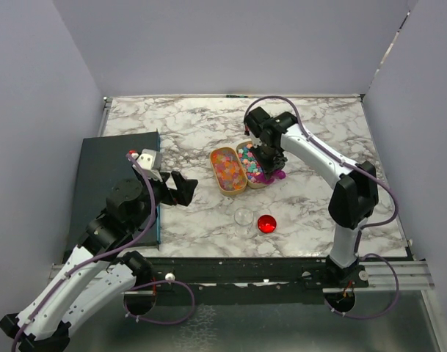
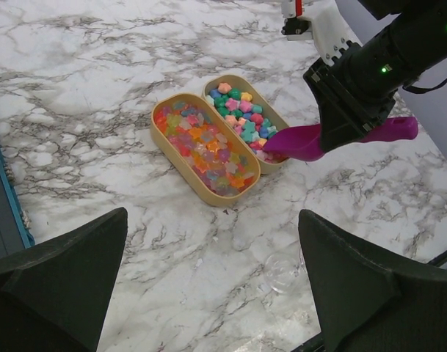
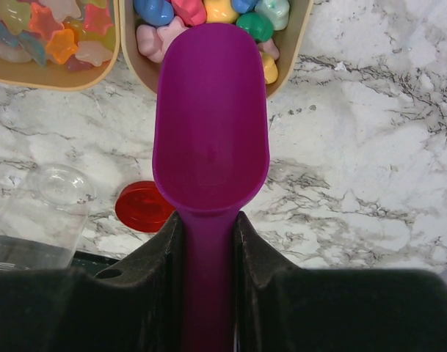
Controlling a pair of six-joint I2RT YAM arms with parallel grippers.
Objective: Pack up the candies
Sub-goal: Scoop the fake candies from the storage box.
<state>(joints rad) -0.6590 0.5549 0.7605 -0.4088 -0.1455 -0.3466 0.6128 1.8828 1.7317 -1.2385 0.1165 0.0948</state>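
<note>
On the marble bench (image 1: 311, 213), the left hand (image 1: 185, 189) hangs spread, well apart from the candies (image 2: 241, 117) filling two touching tan trays (image 2: 211, 200), while the right hand (image 1: 269, 155) pinches a purple scoop (image 3: 211, 132) whose tip overlaps the right tray's candies.

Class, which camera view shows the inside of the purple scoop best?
Right wrist: the purple scoop fills the frame, its bowl open to the camera and empty, handle clamped in the right tool. Left wrist shows it side-on; top external only a purple sliver.
</note>
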